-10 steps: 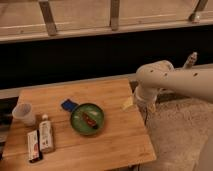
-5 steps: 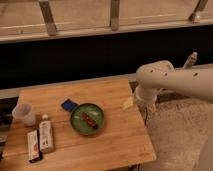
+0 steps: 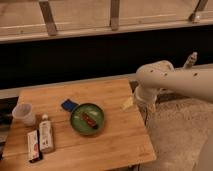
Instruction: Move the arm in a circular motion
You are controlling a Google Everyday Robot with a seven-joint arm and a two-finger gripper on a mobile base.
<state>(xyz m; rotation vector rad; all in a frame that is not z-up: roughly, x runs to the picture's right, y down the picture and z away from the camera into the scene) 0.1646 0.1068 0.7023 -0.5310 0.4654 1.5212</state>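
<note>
No shift is noted against the earlier frames: the arm is held as before, over the right edge of the table. Its long axis runs level from the right, pointing left, then bends down at the rounded joint. The gripper is hidden below that bend; open or closed cannot be told. Counted: one green plate, one cup, one bottle.
</note>
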